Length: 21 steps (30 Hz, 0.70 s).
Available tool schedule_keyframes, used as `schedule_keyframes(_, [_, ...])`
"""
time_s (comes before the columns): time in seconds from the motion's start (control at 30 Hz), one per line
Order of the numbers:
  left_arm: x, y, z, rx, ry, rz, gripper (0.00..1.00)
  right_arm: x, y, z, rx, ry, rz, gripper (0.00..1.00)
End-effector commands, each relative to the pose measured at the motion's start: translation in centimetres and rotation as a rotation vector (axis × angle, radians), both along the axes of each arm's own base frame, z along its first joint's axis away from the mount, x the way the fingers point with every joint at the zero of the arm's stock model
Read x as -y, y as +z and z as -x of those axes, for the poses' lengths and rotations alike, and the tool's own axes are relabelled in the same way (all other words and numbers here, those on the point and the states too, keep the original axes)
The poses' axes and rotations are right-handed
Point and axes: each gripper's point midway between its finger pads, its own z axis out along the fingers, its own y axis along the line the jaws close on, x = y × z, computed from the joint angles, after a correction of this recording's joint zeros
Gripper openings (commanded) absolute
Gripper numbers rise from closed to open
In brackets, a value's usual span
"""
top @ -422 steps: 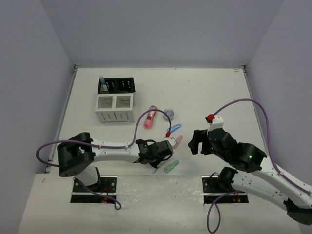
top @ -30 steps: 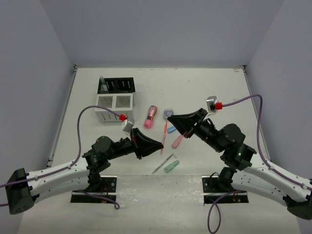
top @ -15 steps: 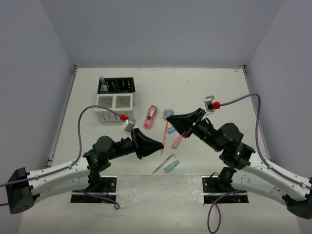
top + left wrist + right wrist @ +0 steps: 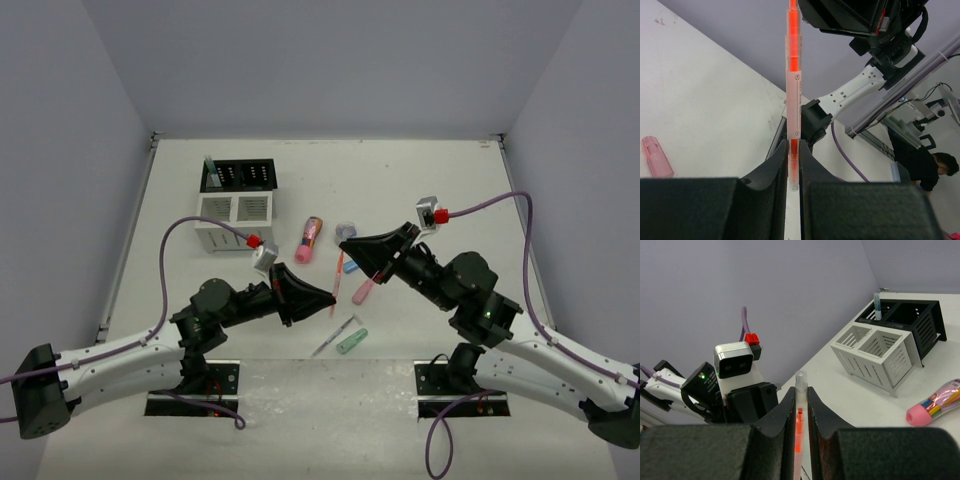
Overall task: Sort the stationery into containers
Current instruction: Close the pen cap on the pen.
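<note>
Orange pen (image 4: 338, 275), one; left pincer (image 4: 794, 150), right pincer (image 4: 800, 392).

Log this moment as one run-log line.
left gripper: shut on orange pen | right gripper: shut on orange pen, other end | pen state: off table | black rack: one grey pen standing

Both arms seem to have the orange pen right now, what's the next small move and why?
Probably open the right end effector and ease it back. Both it and the left end effector are shut on the orange pen, and the organiser stands on the left arm's side, so the left looks better placed to carry it.
</note>
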Motion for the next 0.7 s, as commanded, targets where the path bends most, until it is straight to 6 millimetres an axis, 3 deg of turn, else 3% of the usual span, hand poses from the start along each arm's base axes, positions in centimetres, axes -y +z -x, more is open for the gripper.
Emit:
schedule_keyframes(0.0, [-0.3, 2.5, -0.6, 0.077, 0.041, 0.037, 0.00, 0.1, 0.7, 0.7, 0.015, 0.030, -0.016, 0.00])
schedule_keyframes(0.2, [-0.7, 3.0, -0.9, 0.097, 0.065, 0.033, 0.00, 0.5, 0.5, 0.8, 0.011, 0.025, -0.022, 0.00])
schedule_keyframes(0.67, [-0.9, 4.5, -1.1, 0.152, 0.082, 0.046, 0.00, -0.8, -0.9, 0.8, -0.020, 0.060, 0.004, 0.00])
